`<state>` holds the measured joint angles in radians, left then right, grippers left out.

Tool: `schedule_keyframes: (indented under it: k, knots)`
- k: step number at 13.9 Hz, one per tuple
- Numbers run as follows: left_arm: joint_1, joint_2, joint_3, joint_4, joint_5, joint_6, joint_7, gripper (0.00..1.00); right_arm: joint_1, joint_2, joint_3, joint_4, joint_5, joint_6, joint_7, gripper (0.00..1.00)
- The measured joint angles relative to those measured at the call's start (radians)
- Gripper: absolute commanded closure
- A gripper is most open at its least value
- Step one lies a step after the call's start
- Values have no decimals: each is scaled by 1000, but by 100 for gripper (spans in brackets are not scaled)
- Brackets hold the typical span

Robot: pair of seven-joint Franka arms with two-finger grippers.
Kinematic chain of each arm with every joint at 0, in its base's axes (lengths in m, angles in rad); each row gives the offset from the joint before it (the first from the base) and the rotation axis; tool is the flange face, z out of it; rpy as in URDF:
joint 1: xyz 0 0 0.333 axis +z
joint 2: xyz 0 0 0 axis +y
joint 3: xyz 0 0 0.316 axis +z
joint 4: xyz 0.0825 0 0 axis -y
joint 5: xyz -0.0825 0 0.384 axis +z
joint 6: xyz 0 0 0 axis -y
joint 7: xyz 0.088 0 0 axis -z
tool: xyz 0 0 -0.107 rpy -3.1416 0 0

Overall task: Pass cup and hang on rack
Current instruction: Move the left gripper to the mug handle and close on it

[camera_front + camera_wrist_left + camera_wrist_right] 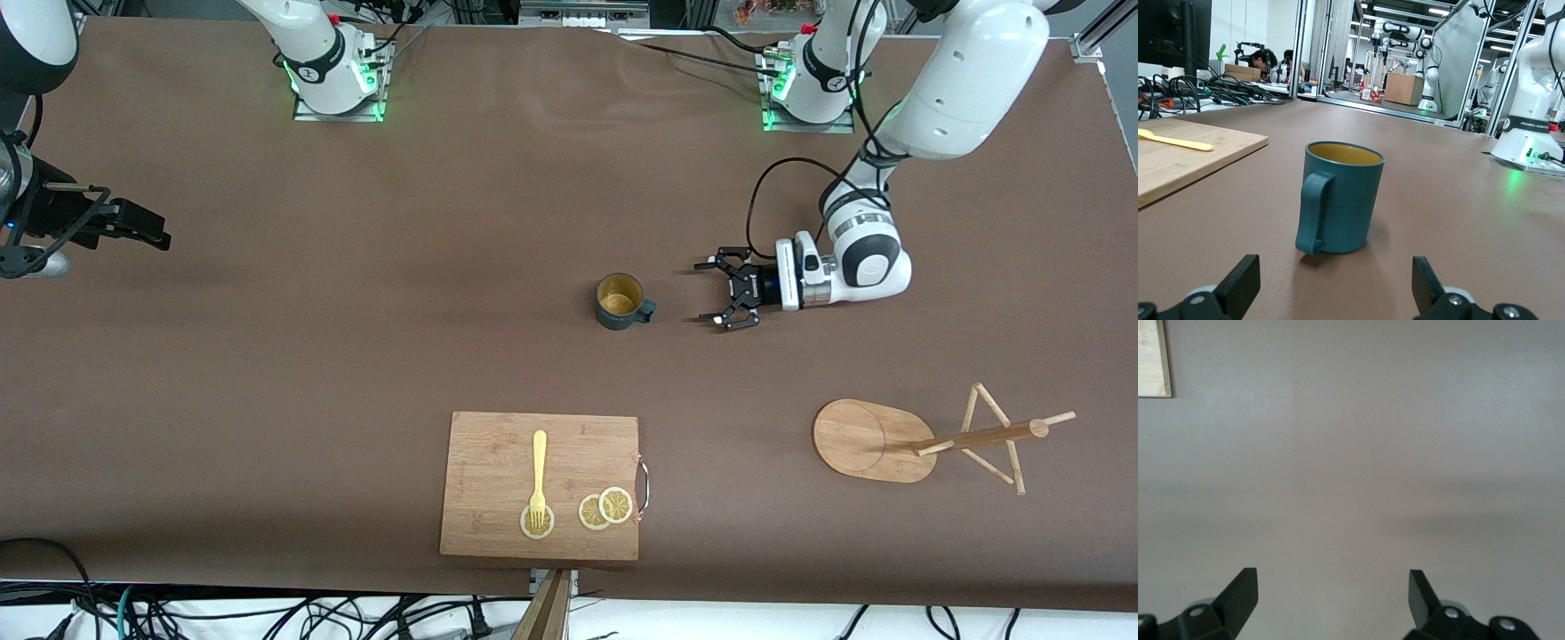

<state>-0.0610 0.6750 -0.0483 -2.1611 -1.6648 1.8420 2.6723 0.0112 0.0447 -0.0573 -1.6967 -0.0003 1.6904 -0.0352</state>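
We see the left gripper (718,291), fingers apart, level with the upright cup (621,301) mid-table at the rack's (925,442) ten o'clock; a skewed advance could topple it, while the right gripper (133,222) waits open.

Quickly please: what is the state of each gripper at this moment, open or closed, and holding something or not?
Left gripper: open, holding nothing, low beside the small dark teal smooth cup, aimed at its handle.
Right gripper: open, holding nothing, waiting over bare table.

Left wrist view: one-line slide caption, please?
Open left gripper faces the upright cup, handle toward it, cutting board beside.
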Motion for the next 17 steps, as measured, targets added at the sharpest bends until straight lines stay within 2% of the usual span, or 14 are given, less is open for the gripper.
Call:
schedule_keyframes:
  k: [5,10,17]
  knots:
    - [-51,60,-1,84,-37,12,42,0,-1,-133,0,-205,-1,133,-1,0]
    - [-87,119,-1,135,-86,16,57,0,-1,-143,0,-213,-1,122,-6,0]
    - [-121,133,-8,167,-104,16,57,0,-1,-143,3,-213,-1,119,-7,0]
